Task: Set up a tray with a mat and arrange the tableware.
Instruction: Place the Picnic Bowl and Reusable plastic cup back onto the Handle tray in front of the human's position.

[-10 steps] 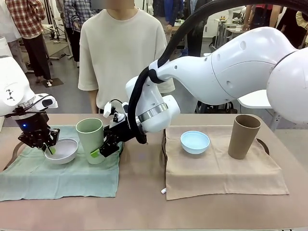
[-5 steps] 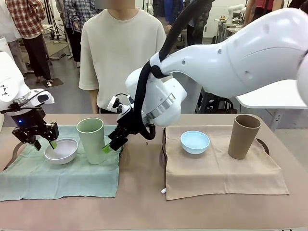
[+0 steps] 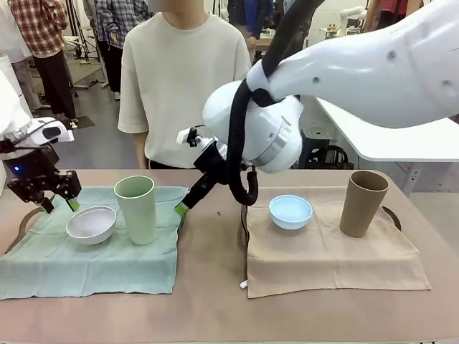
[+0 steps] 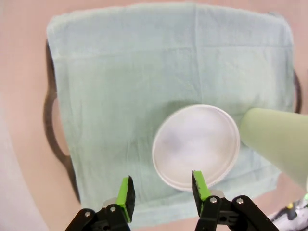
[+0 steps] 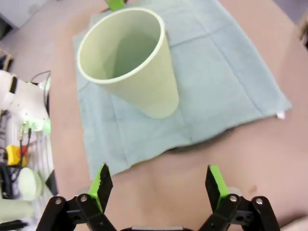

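Left gripper [image 3: 57, 204], frame left, hovers above white bowl [image 3: 91, 224], jaws parted, empty. Right gripper [image 5: 160, 186], centre, raised beside green tumbler [image 3: 135, 209], spread wide, empty.

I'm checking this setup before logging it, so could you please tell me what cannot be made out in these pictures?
- Trays: under the green mat and the tan mat, the front view shows just dark rim ends; their shape is covered.
- Pale green tumbler: cut off by the left wrist view's right edge.
- Right tool: front view shows one green pad; the arm's wrist hides the rest.
- Tan tumbler: inside hidden by its wall.
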`<state>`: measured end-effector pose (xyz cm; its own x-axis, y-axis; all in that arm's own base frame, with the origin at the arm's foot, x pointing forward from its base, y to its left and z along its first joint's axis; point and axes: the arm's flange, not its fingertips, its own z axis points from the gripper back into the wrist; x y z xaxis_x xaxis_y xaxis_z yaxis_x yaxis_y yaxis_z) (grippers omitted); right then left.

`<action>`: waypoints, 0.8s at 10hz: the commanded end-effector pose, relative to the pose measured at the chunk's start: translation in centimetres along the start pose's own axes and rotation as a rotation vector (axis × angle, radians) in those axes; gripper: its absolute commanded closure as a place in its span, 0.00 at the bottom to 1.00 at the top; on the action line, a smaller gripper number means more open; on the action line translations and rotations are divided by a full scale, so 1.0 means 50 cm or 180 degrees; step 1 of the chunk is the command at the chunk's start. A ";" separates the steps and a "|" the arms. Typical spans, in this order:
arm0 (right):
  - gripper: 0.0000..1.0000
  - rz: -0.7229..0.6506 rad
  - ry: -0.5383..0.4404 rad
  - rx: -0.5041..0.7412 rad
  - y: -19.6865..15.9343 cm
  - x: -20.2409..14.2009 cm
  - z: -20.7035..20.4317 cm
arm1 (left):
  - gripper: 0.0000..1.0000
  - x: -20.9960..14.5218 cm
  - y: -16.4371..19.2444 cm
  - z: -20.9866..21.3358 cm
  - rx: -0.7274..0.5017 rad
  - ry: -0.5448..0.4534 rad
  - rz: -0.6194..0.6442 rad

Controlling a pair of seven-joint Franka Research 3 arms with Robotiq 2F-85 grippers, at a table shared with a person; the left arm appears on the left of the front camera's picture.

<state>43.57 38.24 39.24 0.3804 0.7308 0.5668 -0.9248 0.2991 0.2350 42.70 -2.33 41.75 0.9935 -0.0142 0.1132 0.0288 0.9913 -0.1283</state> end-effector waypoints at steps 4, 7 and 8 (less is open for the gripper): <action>0.00 -0.1180 0.0661 -0.0759 0.180 0.003 0.257 | 0.36 -0.039 -0.135 0.234 0.0225 -0.0311 -0.0584; 0.00 -0.1780 0.1062 -0.1159 0.273 0.025 0.352 | 0.36 -0.044 -0.235 0.293 0.0562 -0.0322 -0.0829; 0.00 -0.1862 0.1069 -0.1259 0.297 0.036 0.369 | 0.36 -0.044 -0.254 0.304 0.0591 -0.0319 -0.0793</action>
<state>30.66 31.57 56.85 0.8237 0.5374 0.1807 -0.5595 0.8221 0.1055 37.94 -12.49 57.75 0.9324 -0.2754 0.2339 0.2683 0.9613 0.0620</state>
